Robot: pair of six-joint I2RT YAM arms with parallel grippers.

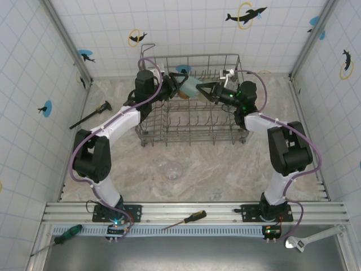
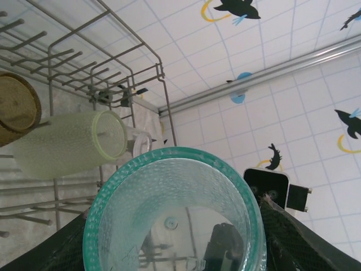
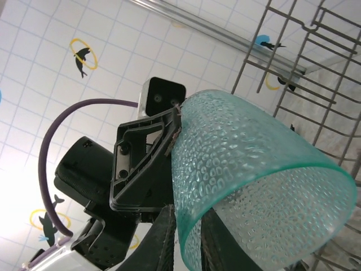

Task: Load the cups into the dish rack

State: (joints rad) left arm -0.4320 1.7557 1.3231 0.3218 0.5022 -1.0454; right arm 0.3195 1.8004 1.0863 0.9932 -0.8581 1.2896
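at the far left of the overhead view, a dark long-handled tool (image 1: 90, 114) lies on the marbled beige table (image 1: 237, 169), well apart from the large grey wire dish rack (image 1: 192, 137) that stands at the middle of the far side. in front of the rack and apart from it, a clear tumbler (image 1: 172, 169) sits on the table.

in the rack's left part, the left wrist view shows an amber translucent tumbler (image 2: 17, 107). just beside it, a pale green translucent tumbler (image 2: 67, 144) stands on end among the tines.

above the rack, the left gripper (image 1: 180, 84) holds a light blue-green pebbled translucent tumbler (image 1: 190, 87) across its body. its dark fingers (image 2: 293, 240) stand wide, one on each side of the cup, whose closed base faces the left wrist camera. this tumbler hangs in the air over the rack's middle, tipped on its side, between the two grippers.

from the right, the right gripper (image 1: 204, 91) meets the cup at its rim. its fingers (image 3: 163, 237) are narrow, one outside the wall and one inside, and we cannot tell whether they press on it.

at the far right, a silver wrench (image 1: 313, 240) lies on the near ledge.
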